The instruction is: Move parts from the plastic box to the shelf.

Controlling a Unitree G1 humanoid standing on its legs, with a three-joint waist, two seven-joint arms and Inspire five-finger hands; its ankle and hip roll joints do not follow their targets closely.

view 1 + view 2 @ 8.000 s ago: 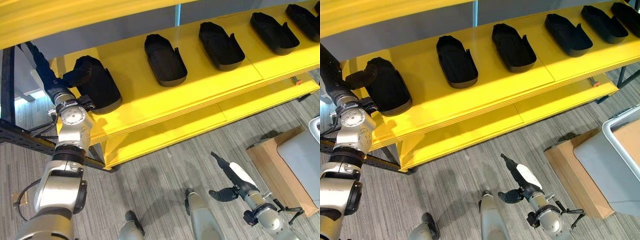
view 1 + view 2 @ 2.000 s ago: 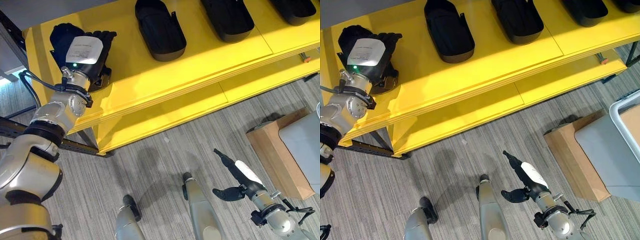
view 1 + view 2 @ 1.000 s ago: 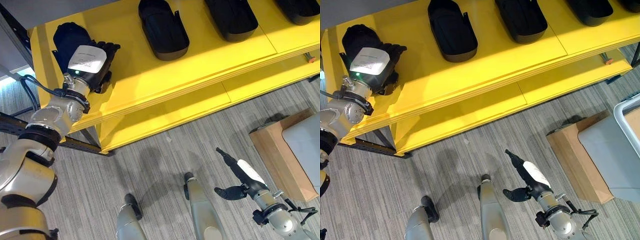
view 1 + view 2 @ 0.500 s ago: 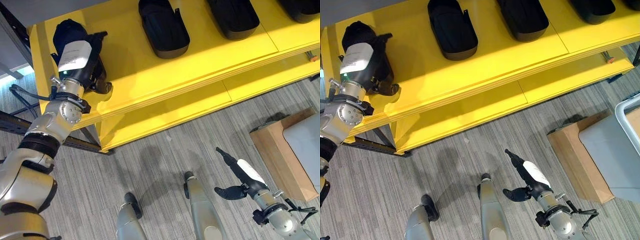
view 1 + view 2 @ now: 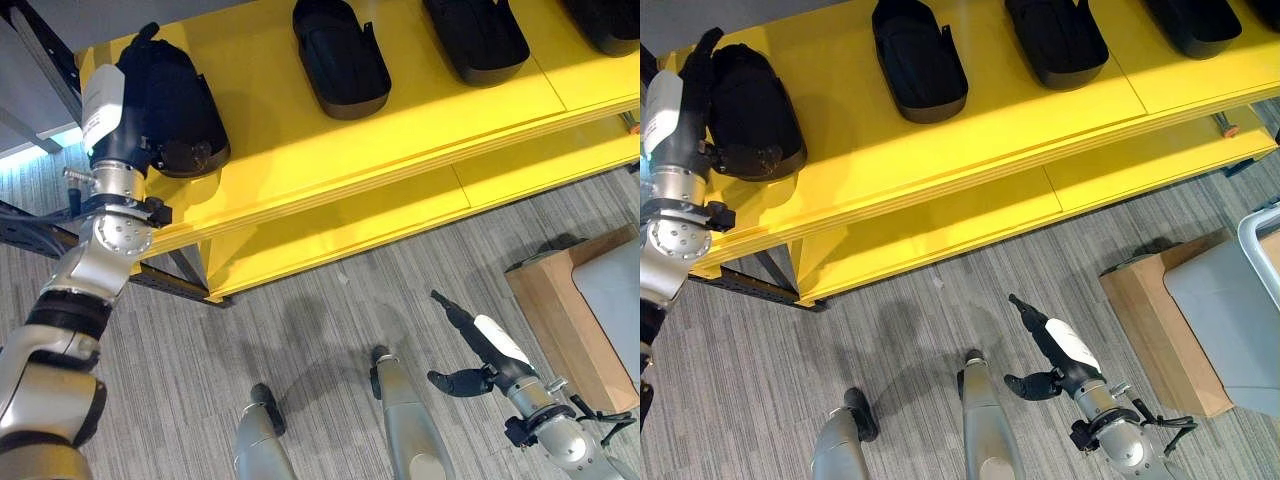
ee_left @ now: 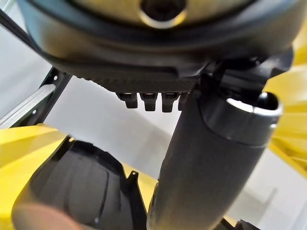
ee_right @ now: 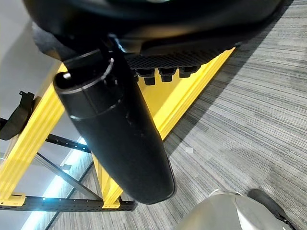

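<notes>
Left eye view: leftmost black part (image 5: 175, 95) rests on the yellow shelf (image 5: 300, 150), at its left end. Left hand (image 5: 110, 110) lies against the part's left side; its grip is open. Three further black parts (image 5: 340, 55) sit further right along the shelf. Right hand (image 5: 480, 350) hangs over the carpet, fingers relaxed, empty, near a cardboard box (image 5: 560, 320).
</notes>
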